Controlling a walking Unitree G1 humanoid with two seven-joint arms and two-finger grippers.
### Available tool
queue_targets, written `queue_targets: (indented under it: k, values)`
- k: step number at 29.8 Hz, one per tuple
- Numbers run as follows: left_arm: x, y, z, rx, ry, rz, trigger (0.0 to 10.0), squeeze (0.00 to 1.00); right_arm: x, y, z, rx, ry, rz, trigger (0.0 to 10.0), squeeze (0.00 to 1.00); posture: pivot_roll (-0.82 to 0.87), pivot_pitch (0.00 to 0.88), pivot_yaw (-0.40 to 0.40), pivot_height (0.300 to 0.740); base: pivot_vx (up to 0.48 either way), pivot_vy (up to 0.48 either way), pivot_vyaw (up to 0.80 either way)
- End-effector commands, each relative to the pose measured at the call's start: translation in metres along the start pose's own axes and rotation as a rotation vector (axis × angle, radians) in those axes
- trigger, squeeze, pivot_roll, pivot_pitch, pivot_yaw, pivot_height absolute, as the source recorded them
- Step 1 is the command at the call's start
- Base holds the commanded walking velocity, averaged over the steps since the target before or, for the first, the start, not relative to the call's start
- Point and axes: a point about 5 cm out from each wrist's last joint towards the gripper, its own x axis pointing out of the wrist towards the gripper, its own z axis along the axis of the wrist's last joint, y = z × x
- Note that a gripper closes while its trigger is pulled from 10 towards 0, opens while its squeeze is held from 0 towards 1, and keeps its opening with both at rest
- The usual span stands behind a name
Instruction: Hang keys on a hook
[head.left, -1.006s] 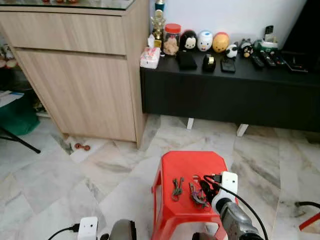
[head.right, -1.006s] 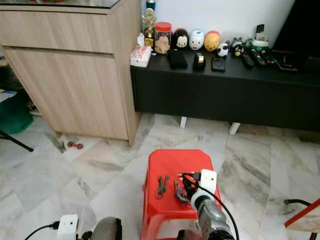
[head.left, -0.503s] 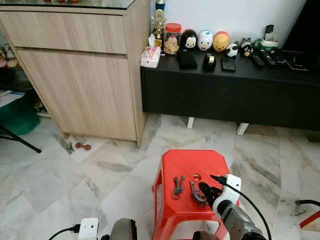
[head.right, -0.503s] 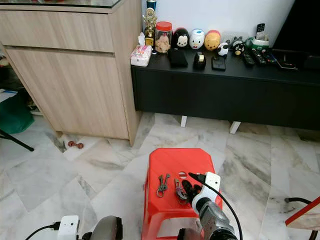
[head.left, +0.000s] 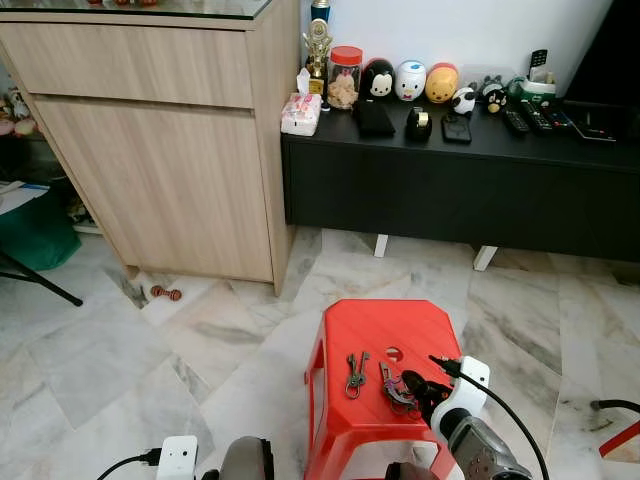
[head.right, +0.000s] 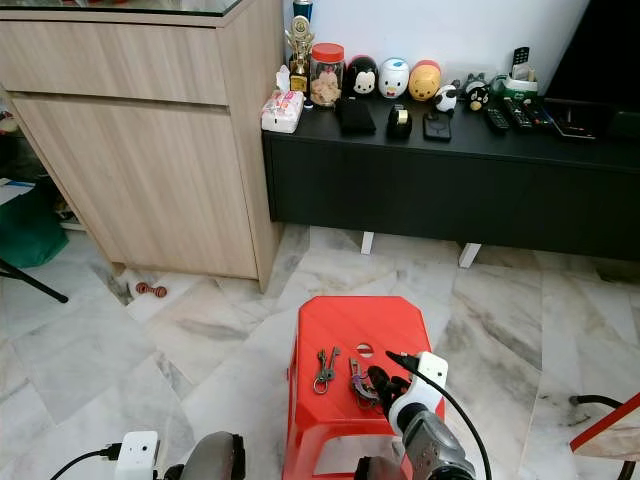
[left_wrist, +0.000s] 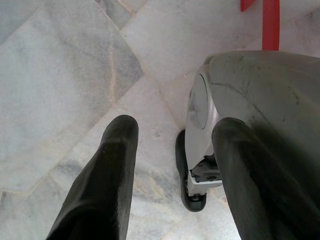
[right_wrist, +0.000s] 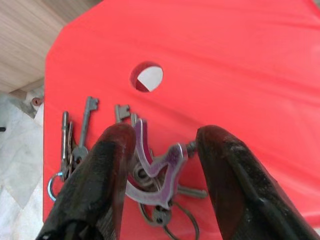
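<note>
Purple-carabiner key bunch (right_wrist: 157, 175) flat on red stool (right_wrist: 260, 65), between parted fingers of right end effector (right_wrist: 162, 150); long axis 12-to-6 o'clock.

A red stool (head.left: 385, 335) on marble floor (head.left: 120, 350) carries two key bunches (head.left: 355, 372) (head.left: 393, 388).

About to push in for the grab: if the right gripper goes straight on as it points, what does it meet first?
Most likely the carabiner key bunch, lying between the open fingers of the right gripper, then the red stool top under it. The second key bunch lies off to one side.
</note>
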Motion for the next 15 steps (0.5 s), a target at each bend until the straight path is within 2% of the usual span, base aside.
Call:
queue_targets:
  k: [1,8,15]
  values:
    - [-0.002,-0.007,-0.009,0.019,0.035,-0.028,10.0,0.0,-0.002,-0.004,-0.002,0.012,0.001,-0.008,10.0,0.0,0.07,0.018,-0.071,0.614,0.0,0.0,0.0]
    - [-0.002,-0.007,-0.009,0.023,0.039,-0.028,10.0,0.0,-0.004,-0.005,-0.009,0.025,0.019,-0.006,10.0,0.0,0.07,0.018,-0.07,0.614,0.0,0.0,0.0]
    - [-0.002,-0.006,-0.011,0.04,0.054,-0.023,10.0,0.0,-0.002,0.002,-0.014,0.024,0.043,0.009,10.0,0.0,0.07,0.017,-0.069,0.614,0.0,0.0,0.0]
